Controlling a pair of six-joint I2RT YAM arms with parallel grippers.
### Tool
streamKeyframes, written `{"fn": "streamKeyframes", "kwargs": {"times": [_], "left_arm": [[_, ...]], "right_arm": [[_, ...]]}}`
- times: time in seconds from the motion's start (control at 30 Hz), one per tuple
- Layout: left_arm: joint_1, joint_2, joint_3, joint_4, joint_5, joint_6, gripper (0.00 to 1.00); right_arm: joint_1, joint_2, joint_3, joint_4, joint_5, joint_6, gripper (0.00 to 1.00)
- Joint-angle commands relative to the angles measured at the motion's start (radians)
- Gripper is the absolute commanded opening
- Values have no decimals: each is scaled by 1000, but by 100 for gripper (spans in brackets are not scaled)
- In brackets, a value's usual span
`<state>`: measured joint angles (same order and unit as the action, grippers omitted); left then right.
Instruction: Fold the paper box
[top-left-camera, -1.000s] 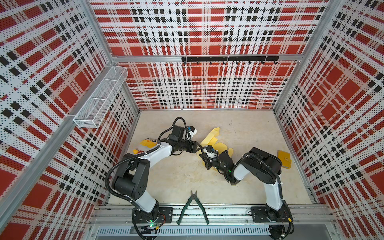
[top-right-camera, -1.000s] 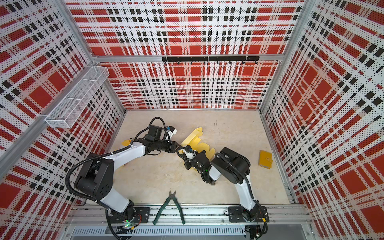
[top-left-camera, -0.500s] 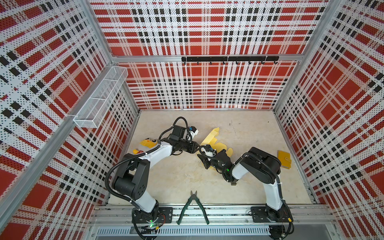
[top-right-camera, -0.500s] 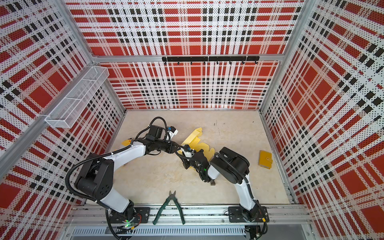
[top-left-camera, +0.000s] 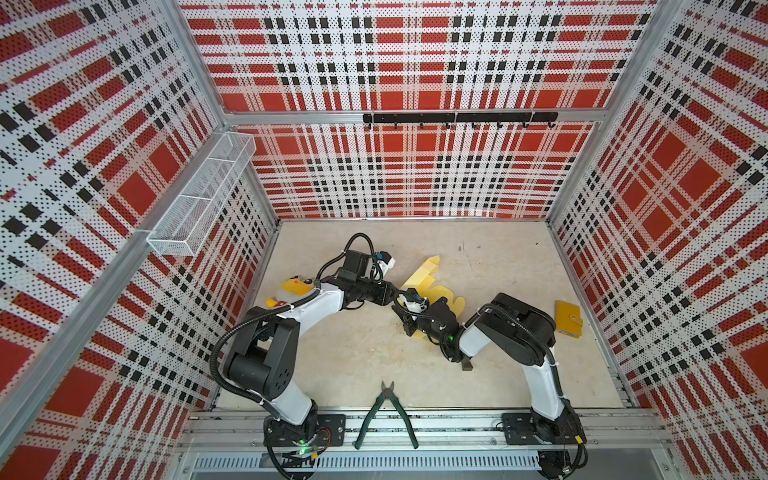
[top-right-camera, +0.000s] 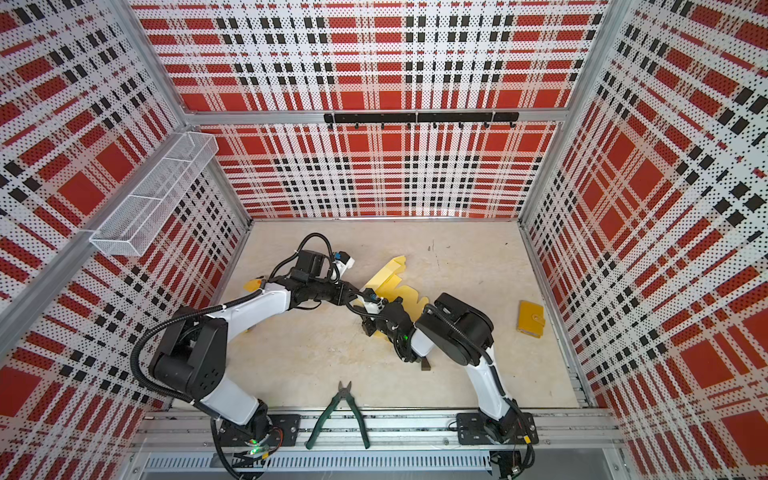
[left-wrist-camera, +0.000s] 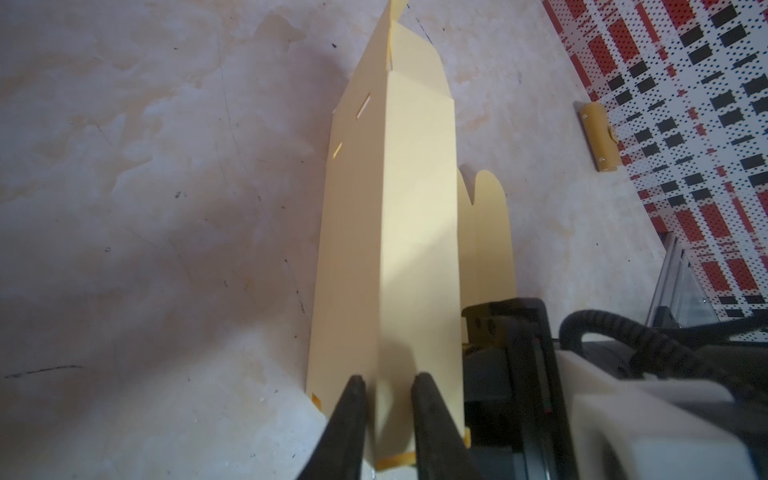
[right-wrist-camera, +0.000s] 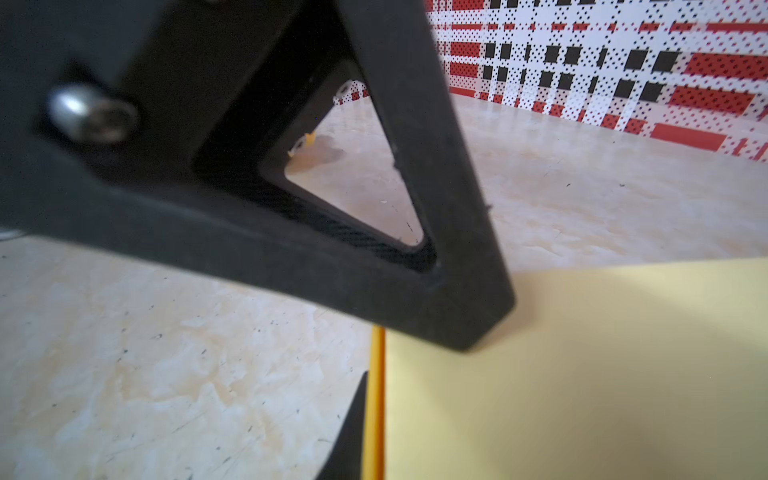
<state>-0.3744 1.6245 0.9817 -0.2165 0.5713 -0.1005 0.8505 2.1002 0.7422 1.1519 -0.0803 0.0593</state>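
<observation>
Mid-bench: the paper box (top-left-camera: 428, 279), partly raised into a long tent, lies at the middle of the bench (top-left-camera: 498, 257). Its long axis runs from my two end effectors toward the back edge.

My left end effector (left-wrist-camera: 386, 380) stands narrow astride the ridge at the sheet's near end, the crease rising between the fingers (left-wrist-camera: 355, 399) (whether they actually bite it, I cannot tell). The whole length stretches straight ahead of it.

My right end effector (top-left-camera: 409, 326) sits at that same end, on the front-right side. One finger (right-wrist-camera: 351, 419) is just beside the sheet's edge and its mate is hidden, so I cannot tell its grip. Both are at the box, and I judge the left better lined up to press the fold along.
</observation>
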Motion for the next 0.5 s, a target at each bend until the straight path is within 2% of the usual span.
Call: {"fn": "streamKeyframes", "kwargs": {"times": [0.0, 0.17, 0.3, 0.47], "left_arm": [[0, 11, -26, -27, -19, -6, 24], [0, -3, -32, -19, -21, -5, 24], [0, -12, -34, -16, -21, -5, 24], [2, -20, -41, -7, -21, -7, 24]], "right_arm": [[17, 27, -10, 25, -12, 18, 27], [18, 24, -26, 2, -7, 16, 27], [15, 28, -28, -23, 10, 23, 20], [14, 23, -12, -71, 7, 33, 0]]}}
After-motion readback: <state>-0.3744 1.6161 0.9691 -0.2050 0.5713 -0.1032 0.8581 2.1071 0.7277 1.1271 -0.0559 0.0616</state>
